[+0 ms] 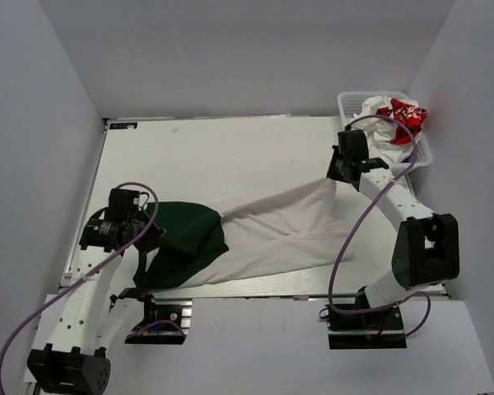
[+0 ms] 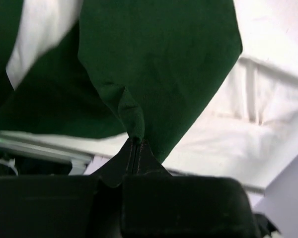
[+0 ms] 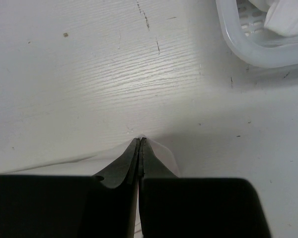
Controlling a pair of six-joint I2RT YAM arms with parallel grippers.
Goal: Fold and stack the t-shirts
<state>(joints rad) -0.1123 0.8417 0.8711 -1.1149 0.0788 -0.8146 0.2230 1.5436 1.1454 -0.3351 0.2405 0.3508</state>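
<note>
An off-white t-shirt with dark green sleeves (image 1: pixel 272 234) is stretched across the table between both arms. My left gripper (image 1: pixel 152 239) is shut on a dark green sleeve (image 2: pixel 154 74) at the near left; the cloth hangs down from the closed tips of that gripper (image 2: pixel 135 141). At the far right my right gripper (image 1: pixel 333 174) is shut on the shirt's off-white edge (image 3: pixel 161 151), which peeks past its tips (image 3: pixel 140 141). A white t-shirt with red print (image 1: pixel 395 115) lies crumpled in the basket.
A white plastic basket (image 1: pixel 346 103) stands at the far right corner, its rim (image 3: pixel 248 52) just ahead of the right gripper. The table's near edge (image 1: pixel 255 288) runs just below the shirt. Grey walls enclose the table on the left, far and right sides.
</note>
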